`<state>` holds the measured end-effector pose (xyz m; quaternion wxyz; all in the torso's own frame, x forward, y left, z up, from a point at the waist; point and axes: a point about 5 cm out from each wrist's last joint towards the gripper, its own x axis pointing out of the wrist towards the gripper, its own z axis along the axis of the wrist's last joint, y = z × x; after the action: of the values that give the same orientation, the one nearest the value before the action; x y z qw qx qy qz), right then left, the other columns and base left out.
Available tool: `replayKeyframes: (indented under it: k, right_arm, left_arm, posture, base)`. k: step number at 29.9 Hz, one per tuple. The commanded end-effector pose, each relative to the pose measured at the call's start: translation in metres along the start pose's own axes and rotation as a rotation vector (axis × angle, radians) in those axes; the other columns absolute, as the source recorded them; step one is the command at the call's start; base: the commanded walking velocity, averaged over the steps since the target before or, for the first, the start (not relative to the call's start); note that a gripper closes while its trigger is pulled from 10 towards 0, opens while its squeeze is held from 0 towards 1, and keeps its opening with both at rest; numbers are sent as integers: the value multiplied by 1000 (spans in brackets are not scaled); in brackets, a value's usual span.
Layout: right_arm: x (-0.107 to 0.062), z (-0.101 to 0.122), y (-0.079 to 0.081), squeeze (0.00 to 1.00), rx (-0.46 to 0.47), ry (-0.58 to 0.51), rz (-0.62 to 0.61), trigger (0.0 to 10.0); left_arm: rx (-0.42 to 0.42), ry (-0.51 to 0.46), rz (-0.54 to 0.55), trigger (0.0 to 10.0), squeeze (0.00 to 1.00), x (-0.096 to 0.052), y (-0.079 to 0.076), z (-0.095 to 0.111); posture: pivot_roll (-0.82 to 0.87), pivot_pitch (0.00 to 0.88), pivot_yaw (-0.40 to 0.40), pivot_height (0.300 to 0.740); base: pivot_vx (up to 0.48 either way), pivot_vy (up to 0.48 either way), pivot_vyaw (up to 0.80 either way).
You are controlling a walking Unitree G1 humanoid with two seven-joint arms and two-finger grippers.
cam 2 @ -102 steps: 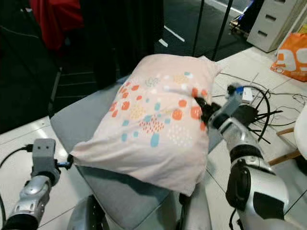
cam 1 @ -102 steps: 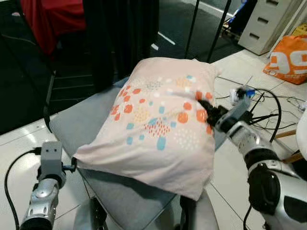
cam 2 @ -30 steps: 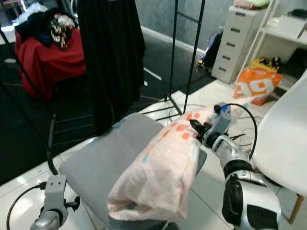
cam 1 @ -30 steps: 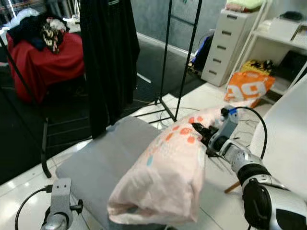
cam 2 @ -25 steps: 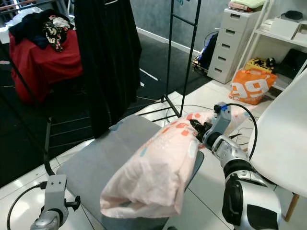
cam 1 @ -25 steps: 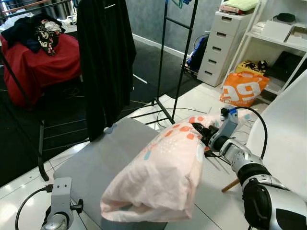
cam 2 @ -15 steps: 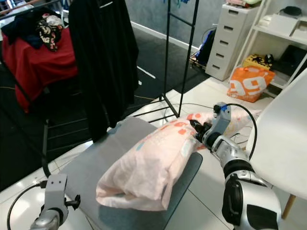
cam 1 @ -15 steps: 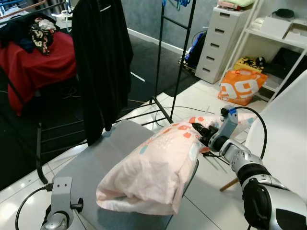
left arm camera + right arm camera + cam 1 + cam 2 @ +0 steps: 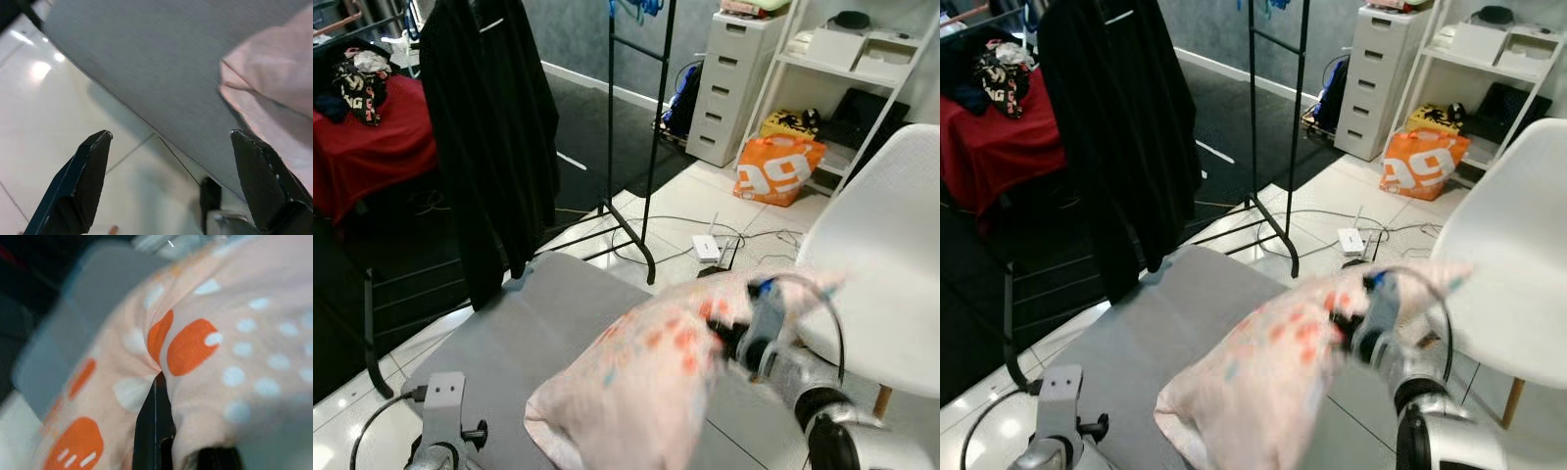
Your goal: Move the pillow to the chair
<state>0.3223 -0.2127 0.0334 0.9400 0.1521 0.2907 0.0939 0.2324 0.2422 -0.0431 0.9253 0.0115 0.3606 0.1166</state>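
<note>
- The pillow [image 9: 651, 377], pale pink with orange and pale blue spots, hangs bunched from the right gripper [image 9: 722, 341]; its lower end rests on or just over the grey cushion [image 9: 519, 333], blurred in the head views.
- The right gripper's black fingers [image 9: 154, 431] are pressed together on a fold of the pillow's cloth, which wrinkles inward to the pinch point between two orange spots.
- The white chair [image 9: 876, 259] stands just past the right gripper, on its outer side; the far end of the pillow reaches toward the seat edge, though I cannot tell whether it touches.
- The left gripper [image 9: 171, 181] hangs low at the near edge of the grey cushion, its two fingers spread wide apart and holding nothing; a corner of the pillow lies just beside one finger, over the cushion.
- White glossy floor tiles [image 9: 44, 127] lie below the left gripper.
- Beyond the cushion stands a black clothes rack [image 9: 651, 137] with a black garment [image 9: 484, 127] hanging from it.
- Farther off sit an orange bag [image 9: 778, 171], a white drawer unit [image 9: 729, 83] and a red-covered surface [image 9: 372, 147] piled with clothes.
</note>
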Motion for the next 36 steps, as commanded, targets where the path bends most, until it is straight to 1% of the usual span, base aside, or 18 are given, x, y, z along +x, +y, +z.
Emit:
replayKeyframes:
  k: [1,2,3,4,5,6,8,9,12,13,15,20,22,27,31,34,35,36]
  right_arm:
    - [-2,-30,-4,0,-31,88,-56,10000]
    - [-2,-30,-4,0,-31,88,-56,10000]
    - [-9,-55,-12,0,-18,155,-127,10000]
    - [-13,-69,-17,0,-4,193,-173,10000]
    - [-13,-69,-17,0,-4,193,-173,10000]
    - [-19,-84,-22,0,-118,287,-205,10000]
    - [-19,-84,-22,0,-118,287,-205,10000]
    - [-20,-91,-21,0,-113,303,-212,10000]
    - [-21,-94,-21,0,-129,311,-221,10000]
    - [-22,-95,-22,0,-147,316,-235,10000]
    - [-22,-93,-24,0,-137,305,-256,10000]
    - [-22,-90,-26,0,-148,292,-293,10000]
    - [-21,-87,-26,0,-148,277,-310,10000]
    - [-21,-87,-27,0,-151,269,-320,10000]
    - [-23,-85,-30,0,-131,238,-340,10000]
    - [-22,-79,-32,0,-94,192,-353,10000]
    - [-22,-75,-33,0,-66,165,-358,10000]
    - [-21,-64,-34,0,-35,113,-360,10000]
  left_arm:
    - [48,90,-60,10000,0,-3,-16,-20]
    - [48,90,-60,10000,0,-3,-16,-20]
    - [200,122,-116,10000,0,-5,-30,-27]
    - [312,138,-151,10000,0,-7,-38,-32]
    - [312,138,-151,10000,0,-7,-38,-32]
    - [416,154,-200,10000,0,-9,-48,-38]
    - [416,154,-200,10000,0,-9,-48,-38]
    - [479,164,-237,10000,0,-11,-56,-43]
    - [491,171,-255,10000,0,-12,-60,-44]
    - [476,174,-262,10000,0,-13,-63,-44]
    - [457,175,-258,10000,0,-12,-64,-43]
    - [446,176,-254,10000,0,-12,-62,-43]
    - [475,177,-261,10000,0,-12,-60,-43]
    - [468,177,-263,10000,0,-12,-60,-43]
    - [455,169,-260,10000,0,-11,-60,-42]
    - [452,168,-260,10000,0,-12,-60,-42]
    - [451,168,-260,10000,0,-12,-60,-42]
    - [449,167,-260,10000,0,-12,-60,-42]
  posture:
    - [-150,59,-46,740]
    - [-150,59,-46,740]
    - [-147,57,-47,740]
    - [-147,57,-47,740]
    - [-147,57,-47,740]
    - [-150,49,-47,740]
    - [-150,49,-47,740]
    - [-157,46,-46,740]
    - [-161,38,-48,740]
    - [-162,33,-48,740]
    - [-157,29,-52,740]
    - [-157,22,-53,740]
    - [-157,22,-52,740]
    - [-155,26,-50,740]
    - [-158,34,-46,740]
    - [-156,34,-47,740]
    - [-156,34,-47,740]
    - [-158,38,-44,740]
  base:
    - [0,0,0]
    - [0,0,0]
    - [0,0,0]
    - [0,0,0]
    - [0,0,0]
    - [0,0,0]
    - [0,0,0]
    - [0,0,0]
    - [0,0,0]
    - [0,0,0]
    - [0,0,0]
    - [0,0,0]
    - [0,0,0]
    - [0,0,0]
    - [0,-273,0]
    - [0,-369,0]
    - [0,-375,0]
    - [0,-375,0]
